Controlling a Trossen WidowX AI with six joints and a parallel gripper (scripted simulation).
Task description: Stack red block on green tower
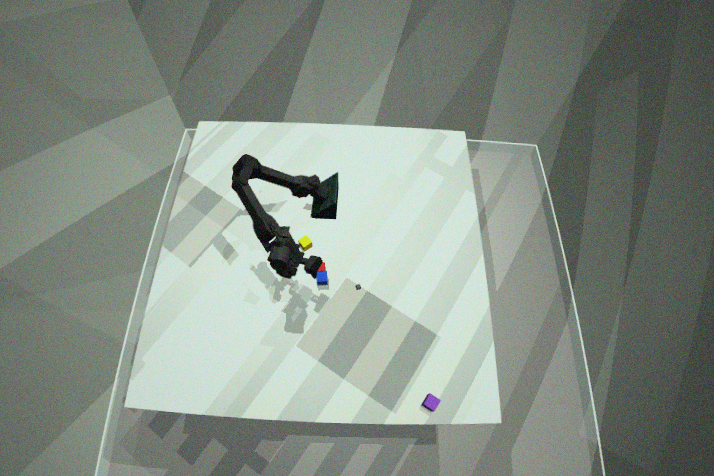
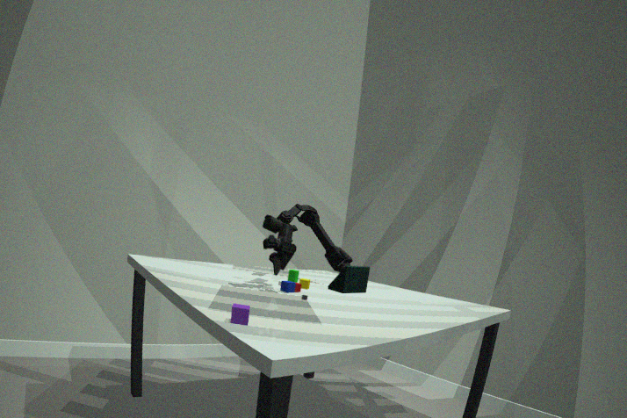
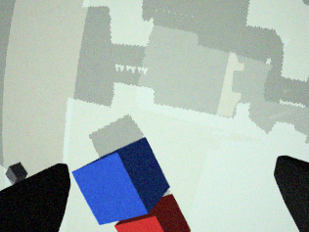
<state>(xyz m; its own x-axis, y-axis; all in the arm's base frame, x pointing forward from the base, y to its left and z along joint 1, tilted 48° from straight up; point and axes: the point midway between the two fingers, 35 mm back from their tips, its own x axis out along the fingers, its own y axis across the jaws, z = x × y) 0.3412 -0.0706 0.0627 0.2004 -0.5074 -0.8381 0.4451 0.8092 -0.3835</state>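
The red block (image 1: pixel 321 267) (image 2: pixel 298 286) (image 3: pixel 142 225) lies on the table, close against the blue block; the wrist view shows only part of it at the bottom edge. The green tower (image 2: pixel 293 275) stands upright behind them in the exterior view, with nothing on top. In the top view the arm hides it. My gripper (image 3: pixel 176 172) is open and empty, pointing down above the table. In the wrist view its fingers stand wide apart, with the blue block's upper part between them in the picture, lower down and nearer the left finger.
The blue block (image 1: pixel 321 278) (image 2: pixel 287 286) (image 3: pixel 110 190) touches or nearly touches the red one. A yellow block (image 1: pixel 305 242) (image 2: pixel 305 283) lies near the tower. A small dark cube (image 1: pixel 358 287) (image 2: pixel 304 297) (image 3: pixel 17 171) lies nearby. A purple block (image 1: pixel 431 402) (image 2: pixel 240 314) is near the table's edge.
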